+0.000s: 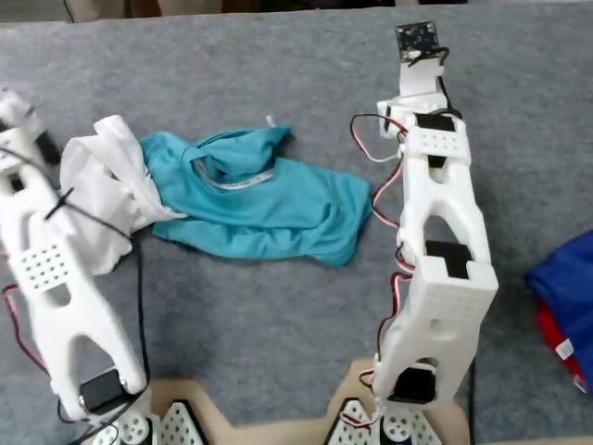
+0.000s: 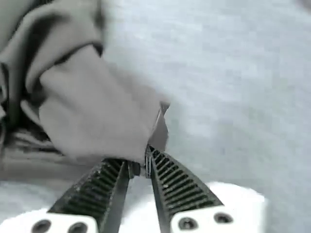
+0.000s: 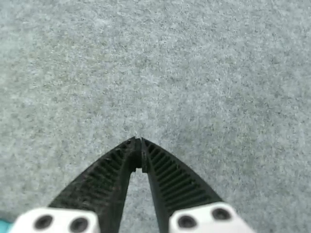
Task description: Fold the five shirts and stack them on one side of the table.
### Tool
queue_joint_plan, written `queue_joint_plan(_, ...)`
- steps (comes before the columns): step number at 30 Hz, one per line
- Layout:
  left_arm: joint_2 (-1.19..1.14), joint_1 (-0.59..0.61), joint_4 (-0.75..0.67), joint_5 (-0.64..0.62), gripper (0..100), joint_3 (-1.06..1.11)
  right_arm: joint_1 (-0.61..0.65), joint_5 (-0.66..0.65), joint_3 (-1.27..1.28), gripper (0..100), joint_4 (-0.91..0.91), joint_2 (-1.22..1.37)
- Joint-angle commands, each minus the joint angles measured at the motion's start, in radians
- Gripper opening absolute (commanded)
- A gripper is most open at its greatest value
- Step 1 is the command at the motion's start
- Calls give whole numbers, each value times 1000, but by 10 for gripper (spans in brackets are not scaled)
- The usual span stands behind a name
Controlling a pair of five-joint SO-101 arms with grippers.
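Teal cloth lies crumpled on the grey table (image 1: 232,315), left of the middle: a teal shirt (image 1: 259,209) spread unevenly, with its collar facing up. A bunched white shirt (image 1: 102,185) lies against its left side and overlaps its edge. The left arm (image 1: 56,278) stands at the left side of the table beside the white shirt. The left gripper (image 2: 146,158) is clamped on a fold of a grey shirt, with a bit of cloth sticking out past the tips. The right arm (image 1: 440,241) stretches up the table just right of the teal shirt. The right gripper (image 3: 140,141) is closed with its tips together, holding nothing, above bare grey surface. At the table's right edge lies a blue shirt (image 1: 565,278) with a red shirt (image 1: 561,343) touching it.
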State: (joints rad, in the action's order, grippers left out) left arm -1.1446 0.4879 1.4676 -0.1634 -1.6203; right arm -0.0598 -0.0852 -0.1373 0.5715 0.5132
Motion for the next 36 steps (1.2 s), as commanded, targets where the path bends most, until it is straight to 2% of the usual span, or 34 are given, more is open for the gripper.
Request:
queue_joint_plan(1, 147, -121, 40, 6, 19, -52, 12, -11, -28, 5, -2, -4)
queue_joint_plan(5, 193, -180, 44, 2, 19, -49, 12, -11, -28, 5, -2, -4)
queue_joint_plan(14, 229, -120, 115, 8, 29, -41, 10, -11, -28, 5, -3, -2)
queue_joint_plan(16, 220, -95, 153, 5, 99, -51, 10, -11, -28, 5, -3, -2)
queue_joint_plan(20, 220, -68, 293, 3, 338, -49, 12, -11, -28, 5, -3, -2)
queue_joint_plan(25, 257, -78, 295, 51, 334, -44, 12, -11, -28, 5, -3, -2)
queue_joint_plan(28, 306, -124, 295, 49, 325, -2, 12, -11, -28, 5, -3, -2)
queue_joint_plan(33, 394, -253, 295, 49, 284, 305, 10, -11, -28, 5, -3, -2)
queue_joint_plan(36, 440, -250, 292, 3, 275, 483, 7, -11, -28, 5, -3, -2)
